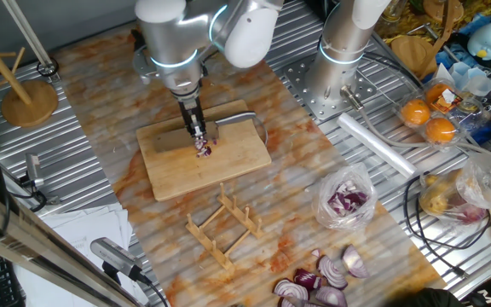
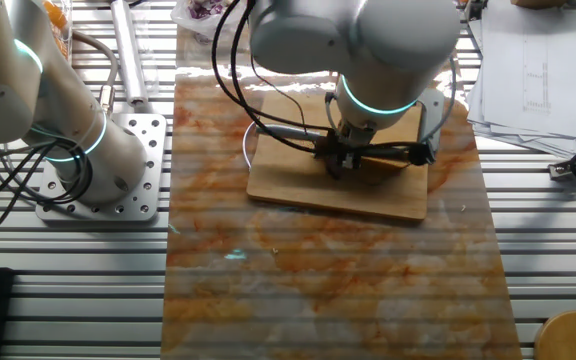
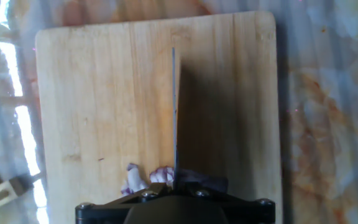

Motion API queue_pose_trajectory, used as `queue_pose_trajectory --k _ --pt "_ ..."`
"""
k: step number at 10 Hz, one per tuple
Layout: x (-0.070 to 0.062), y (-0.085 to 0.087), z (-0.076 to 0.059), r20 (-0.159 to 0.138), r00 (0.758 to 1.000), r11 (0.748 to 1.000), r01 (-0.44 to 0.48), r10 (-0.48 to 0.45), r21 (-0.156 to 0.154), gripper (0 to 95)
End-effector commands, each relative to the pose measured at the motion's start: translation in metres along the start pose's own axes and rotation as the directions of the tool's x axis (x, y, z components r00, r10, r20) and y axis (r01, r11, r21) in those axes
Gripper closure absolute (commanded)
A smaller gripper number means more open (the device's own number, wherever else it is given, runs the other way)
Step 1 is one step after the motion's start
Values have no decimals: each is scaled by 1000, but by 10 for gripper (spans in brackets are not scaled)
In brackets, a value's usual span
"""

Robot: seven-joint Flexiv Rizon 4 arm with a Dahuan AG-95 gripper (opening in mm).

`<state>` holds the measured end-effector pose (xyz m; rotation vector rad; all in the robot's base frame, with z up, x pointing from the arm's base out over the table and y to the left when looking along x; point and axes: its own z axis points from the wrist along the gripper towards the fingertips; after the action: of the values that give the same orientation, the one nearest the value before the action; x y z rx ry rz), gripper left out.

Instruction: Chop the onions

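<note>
A small heap of purple-white onions [image 1: 204,151] lies near the middle of the wooden cutting board [image 1: 233,162]. My gripper [image 1: 197,130] stands straight above it, shut on a knife [image 1: 233,119] that lies across the board. In the hand view the knife blade [image 3: 174,112] shows edge-on, running up the board [image 3: 98,106] from my gripper [image 3: 174,185], with onions [image 3: 140,178] just left of its base and partly hidden by the hand. From the other fixed view my gripper [image 2: 352,157] covers the onions, and the knife [image 2: 290,132] sticks out to both sides over the board [image 2: 308,192].
A wooden rack [image 1: 224,226] lies in front of the board. Larger purple wedges [image 1: 322,281] lie at the front right, near a clear bag of purple chunks [image 1: 346,200]. A second arm's base [image 1: 331,81], a white roll [image 1: 382,149] and boxed oranges [image 1: 429,119] stand to the right. A wooden stand [image 1: 28,98] is at the left.
</note>
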<state>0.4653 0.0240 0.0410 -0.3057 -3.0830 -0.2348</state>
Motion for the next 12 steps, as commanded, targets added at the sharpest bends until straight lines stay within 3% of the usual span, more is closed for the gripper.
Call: queue_pose_trajectory --k 1,3,5,12 --pt "6 6 -14 -12 1000 1000 -6 6 -1 950" --pt "8 4 -15 -12 999 999 35 -35 27 950" --pt "11 -1 -20 -17 998 998 60 -59 32 950" --pt "16 -15 -22 -22 995 995 93 -92 26 950"
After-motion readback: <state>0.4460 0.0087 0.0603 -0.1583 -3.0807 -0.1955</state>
